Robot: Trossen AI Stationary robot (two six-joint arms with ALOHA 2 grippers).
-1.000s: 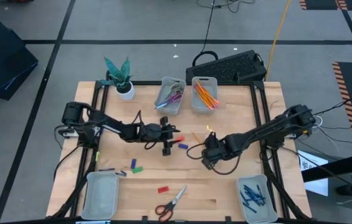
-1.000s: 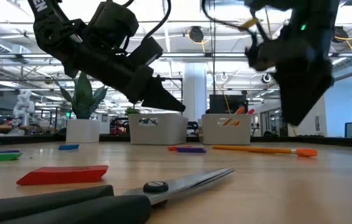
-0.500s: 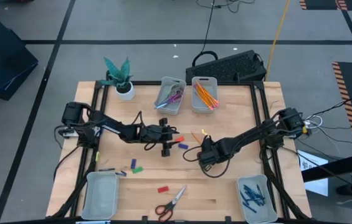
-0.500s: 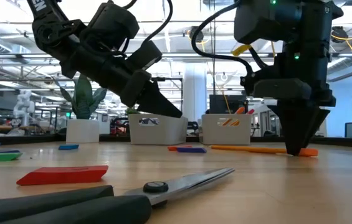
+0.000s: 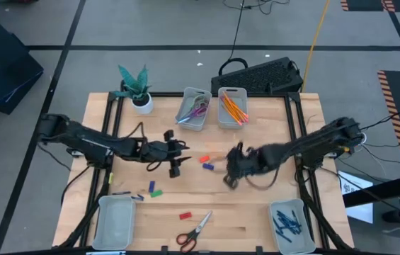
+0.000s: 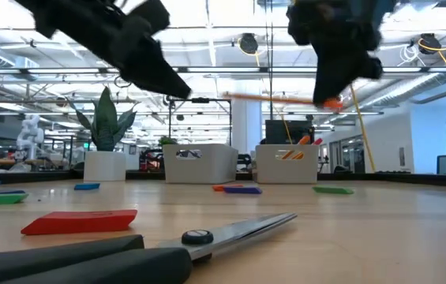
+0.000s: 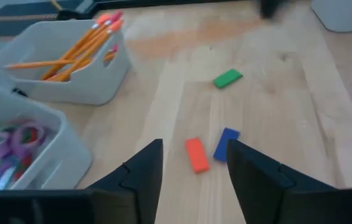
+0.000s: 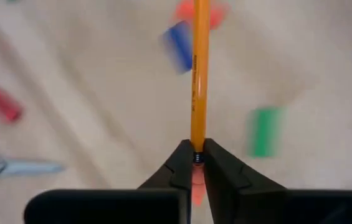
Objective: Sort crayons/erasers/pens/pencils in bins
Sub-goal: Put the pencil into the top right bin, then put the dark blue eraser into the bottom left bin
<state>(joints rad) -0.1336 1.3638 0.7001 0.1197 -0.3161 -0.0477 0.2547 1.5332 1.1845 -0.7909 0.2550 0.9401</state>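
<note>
Orange pencil (image 8: pixel 199 74) is pinched near its end in the right hand (image 8: pixel 195 163), raised above mid-table; held so far back, it could swing or slip loose. Left hand (image 7: pixel 191 171) hovers open over red eraser (image 7: pixel 195 154).

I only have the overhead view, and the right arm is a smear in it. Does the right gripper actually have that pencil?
Observer: Yes. In the right wrist view the right gripper is shut on the pencil, close to its pink end.
Operator: Is it off the table?
Observer: Yes. The low view shows the pencil hanging level, well above the tabletop.
Operator: And the left gripper?
Observer: In its wrist view the left gripper is open and empty. A red eraser and a blue eraser lie side by side on the table beyond it.
</note>
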